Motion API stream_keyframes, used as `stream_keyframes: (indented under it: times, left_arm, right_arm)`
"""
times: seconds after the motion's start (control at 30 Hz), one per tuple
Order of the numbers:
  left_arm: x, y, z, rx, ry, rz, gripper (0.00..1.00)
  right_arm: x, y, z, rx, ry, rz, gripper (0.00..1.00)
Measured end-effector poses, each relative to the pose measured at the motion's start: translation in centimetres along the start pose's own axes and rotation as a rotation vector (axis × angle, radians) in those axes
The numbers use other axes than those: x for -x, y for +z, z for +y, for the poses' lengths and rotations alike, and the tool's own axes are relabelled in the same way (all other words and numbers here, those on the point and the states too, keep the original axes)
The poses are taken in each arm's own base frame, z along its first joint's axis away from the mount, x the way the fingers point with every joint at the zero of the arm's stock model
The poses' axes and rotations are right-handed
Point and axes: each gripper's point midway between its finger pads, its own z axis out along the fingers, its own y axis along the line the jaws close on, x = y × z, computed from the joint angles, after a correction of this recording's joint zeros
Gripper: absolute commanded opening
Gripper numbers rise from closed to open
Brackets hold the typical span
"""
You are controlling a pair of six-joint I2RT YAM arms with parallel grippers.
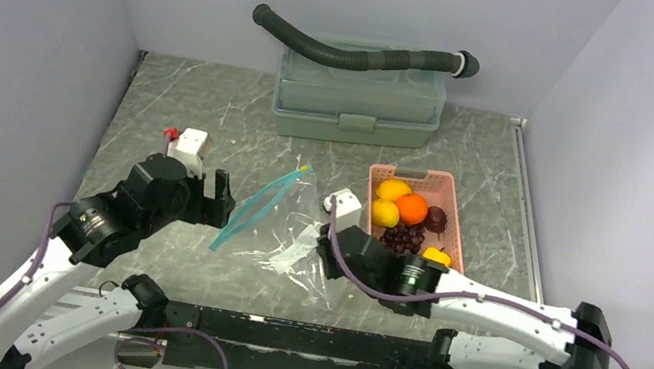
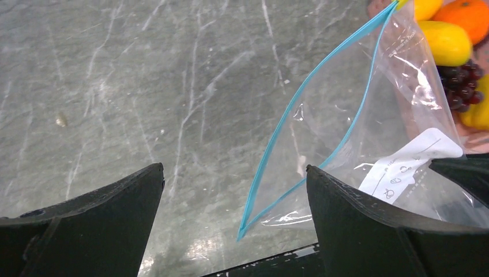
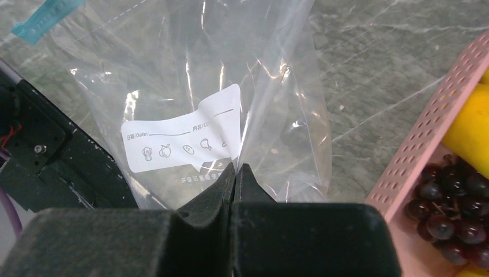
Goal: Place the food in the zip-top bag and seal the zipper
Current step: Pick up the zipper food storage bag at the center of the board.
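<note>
Two claws are at work. The right claw (image 3: 236, 170) is closed, pinching a fold of the one clear bag (image 3: 190, 75). The left claw (image 2: 233, 170) stands wide open with nothing in it. The bag hangs crumpled between them, its mouth gaping just ahead and to the right of the left claw. One teal zipper (image 2: 300, 98) runs round that mouth, unsealed.

Right of the right claw sits one pink basket (image 1: 456, 233), which holds all the food: two lemons (image 1: 385, 213), one yellow pepper, one orange (image 1: 411, 208), one grape bunch (image 1: 403, 237) and one dark round fruit (image 1: 436, 219). The basket's slotted wall stands between that claw and the fruit. Well beyond both claws, one green box (image 1: 357, 109) sits by the back wall with one ribbed hose (image 1: 356, 56) on its lid.

One white label (image 3: 179, 141) on the bag, just ahead of the right claw's tips, reads "Date:" above a row of small food icons. We cannot make out its other characters.
</note>
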Motion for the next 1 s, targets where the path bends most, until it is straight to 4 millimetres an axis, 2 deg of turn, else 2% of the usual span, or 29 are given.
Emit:
stream_keyframes:
  times: [0.17, 0.5, 0.77, 1.0]
  left_arm:
    - [0.6, -0.6, -1.6, -0.093, -0.019, -0.026, 0.97]
    - [0.7, -1.6, -4.5, -0.246, -0.057, 0.012, 0.93]
    - [1.7, -3.3, -7.2, -0.392, -0.072, 0.023, 0.87]
    - [1.2, -3.3, -7.9, -0.426, -0.07, 0.057, 0.81]
  right_arm:
    - [0.7, -2.1, -0.8, 0.049, -0.016, -0.092, 0.0]
    - [2.2, -5.1, -0.9, 0.16, -0.086, -0.23, 0.0]
    - [2.2, -5.7, -0.3, 0.214, -0.151, -0.246, 0.0]
    - [1.9, -5.8, 0.4, 0.263, -0.186, -0.235, 0.0]
